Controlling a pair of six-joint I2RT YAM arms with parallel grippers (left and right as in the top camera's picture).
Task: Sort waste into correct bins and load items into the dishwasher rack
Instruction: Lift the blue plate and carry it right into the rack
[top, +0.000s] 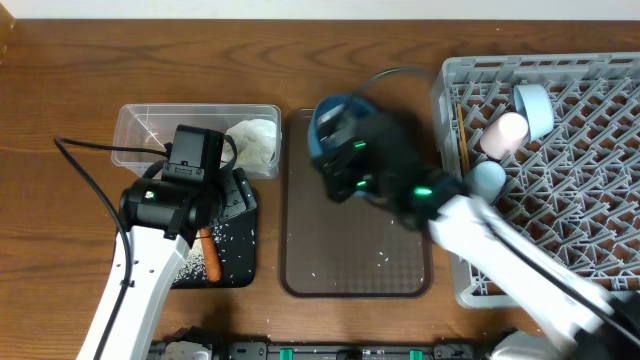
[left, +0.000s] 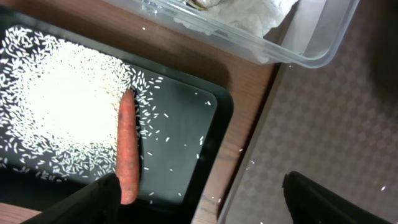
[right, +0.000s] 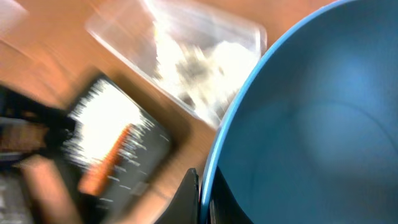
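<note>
My right gripper (right: 205, 193) is shut on the rim of the large dark-blue dish (right: 311, 124) and holds it over the far end of the brown serving tray (top: 355, 250); the dish also shows in the overhead view (top: 330, 112). My left gripper (left: 199, 208) is open and empty over the right edge of the black tray (left: 186, 124). That tray holds the orange carrot (left: 127, 146) and loose white rice (left: 56, 106). The clear tub (left: 311, 43) holds the crumpled white tissue (left: 249, 12). The grey rack (top: 600, 150) holds the pink cup (top: 503, 133), light-blue cup (top: 533, 105), a pale-blue bowl (top: 488, 178) and chopsticks (top: 462, 130).
A few rice grains lie scattered on the brown serving tray and on the wooden table between the trays. The left arm's black cable (top: 90, 150) runs across the table at the left. The right wrist view is motion-blurred.
</note>
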